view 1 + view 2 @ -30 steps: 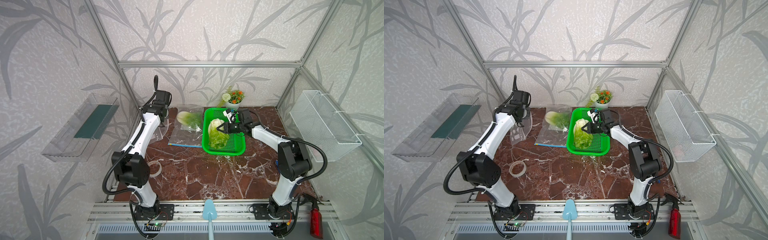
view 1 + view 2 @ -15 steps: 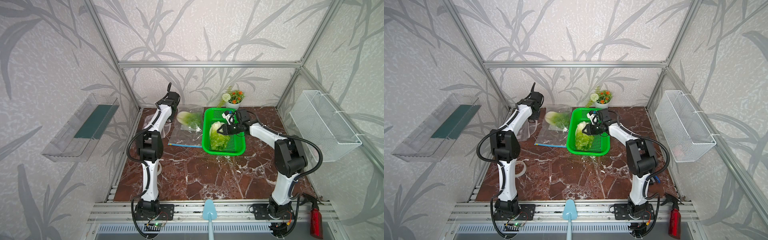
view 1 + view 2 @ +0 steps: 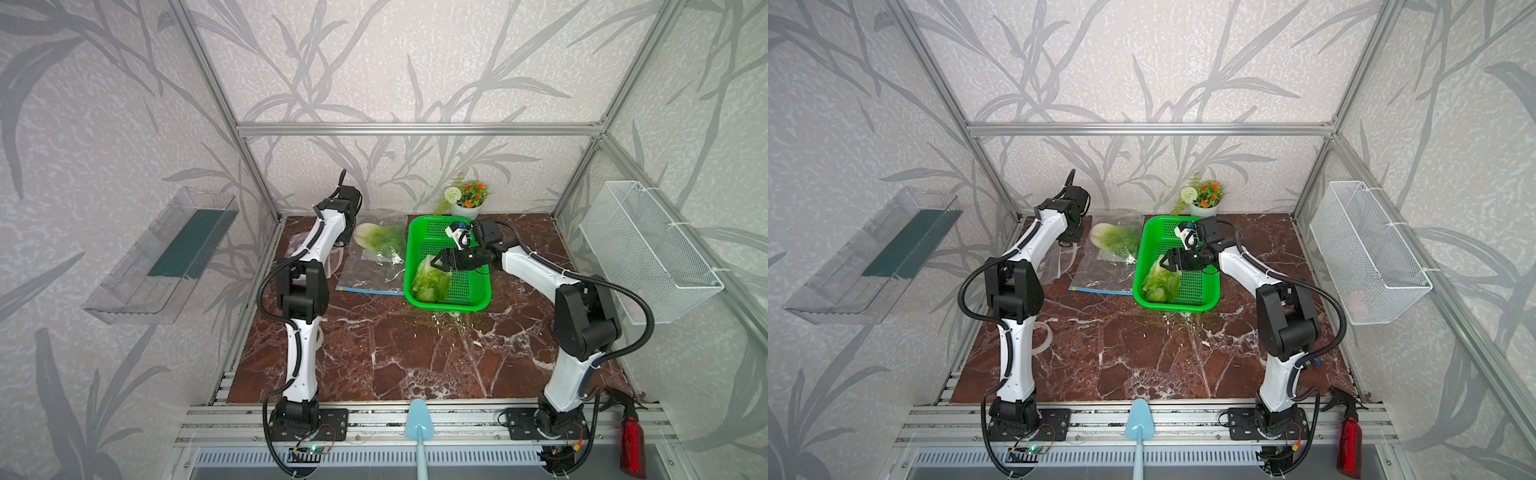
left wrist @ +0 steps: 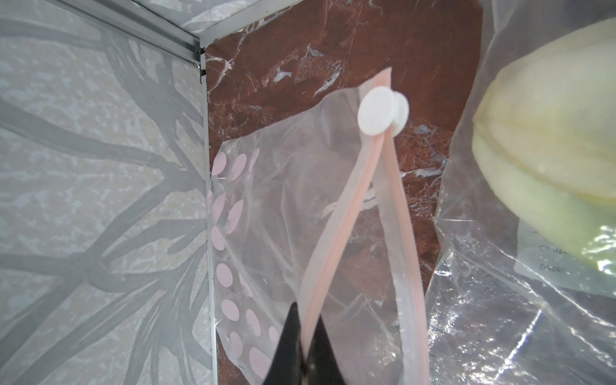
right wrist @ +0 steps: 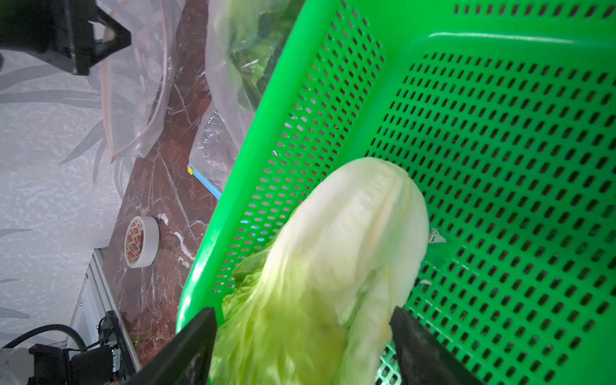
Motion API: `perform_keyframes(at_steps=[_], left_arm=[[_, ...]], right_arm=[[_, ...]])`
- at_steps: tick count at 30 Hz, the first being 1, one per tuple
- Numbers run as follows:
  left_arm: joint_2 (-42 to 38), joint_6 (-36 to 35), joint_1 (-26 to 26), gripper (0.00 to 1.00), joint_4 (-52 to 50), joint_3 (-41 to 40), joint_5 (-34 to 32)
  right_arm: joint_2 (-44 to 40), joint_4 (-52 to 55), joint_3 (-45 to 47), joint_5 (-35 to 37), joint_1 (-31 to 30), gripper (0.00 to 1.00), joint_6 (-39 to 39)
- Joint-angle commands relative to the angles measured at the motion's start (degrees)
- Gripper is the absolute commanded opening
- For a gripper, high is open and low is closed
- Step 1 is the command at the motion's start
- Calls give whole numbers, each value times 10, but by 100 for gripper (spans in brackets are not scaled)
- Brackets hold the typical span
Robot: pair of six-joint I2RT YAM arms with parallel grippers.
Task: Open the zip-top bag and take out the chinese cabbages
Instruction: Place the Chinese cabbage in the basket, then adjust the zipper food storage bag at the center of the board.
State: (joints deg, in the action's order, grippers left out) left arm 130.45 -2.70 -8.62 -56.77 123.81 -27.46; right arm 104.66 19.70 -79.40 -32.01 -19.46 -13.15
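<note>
One chinese cabbage (image 3: 430, 282) (image 5: 350, 233) lies in the green basket (image 3: 449, 307) (image 3: 1179, 306). My right gripper (image 3: 440, 262) (image 5: 303, 313) is open just above it, a jaw on either side of its blurred leaves. The second cabbage (image 3: 376, 239) (image 4: 550, 133) lies inside a clear bag with a blue strip (image 3: 370, 291), left of the basket. My left gripper (image 4: 306, 313) is shut on the pink zip strip of a pink-dotted zip-top bag (image 4: 283, 200), lifting it near the back-left corner. Its white slider (image 4: 380, 110) sits at the far end, and the mouth gapes open.
Potted flowers (image 3: 467, 199) stand behind the basket. A tape roll (image 5: 141, 241) lies on the marble by the left arm. A wire basket (image 3: 648, 249) hangs on the right wall and a clear tray (image 3: 166, 257) on the left. A blue scoop (image 3: 417, 419) and a red bottle (image 3: 631, 444) sit at the front rail.
My right gripper has opened and let go of the cabbage, which has dropped lower into the basket. The left arm's elbow has swung inward while its gripper keeps hold of the bag.
</note>
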Motion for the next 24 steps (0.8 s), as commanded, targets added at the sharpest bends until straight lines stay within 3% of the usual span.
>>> perform_keyframes(at_steps=[1, 5, 11, 16, 20, 24], left_arm=[[23, -23, -1, 10, -16, 22, -15], [37, -27, 1, 23, -25, 40, 0], [53, -27, 1, 27, -32, 62, -5], [39, -7, 0, 31, -50, 91, 40], [1, 33, 5, 31, -99, 108, 171], [-95, 103, 44, 31, -68, -38, 376]], right_arm=[[-80, 14, 10, 5, -2, 84, 10], [-150, 19, 29, 14, -1, 87, 11], [-240, 17, 57, 13, -2, 91, -1], [-296, 19, 77, 9, -3, 92, -15], [-338, 9, 100, 2, -8, 92, -33], [-374, -9, 123, 3, -22, 93, -46]])
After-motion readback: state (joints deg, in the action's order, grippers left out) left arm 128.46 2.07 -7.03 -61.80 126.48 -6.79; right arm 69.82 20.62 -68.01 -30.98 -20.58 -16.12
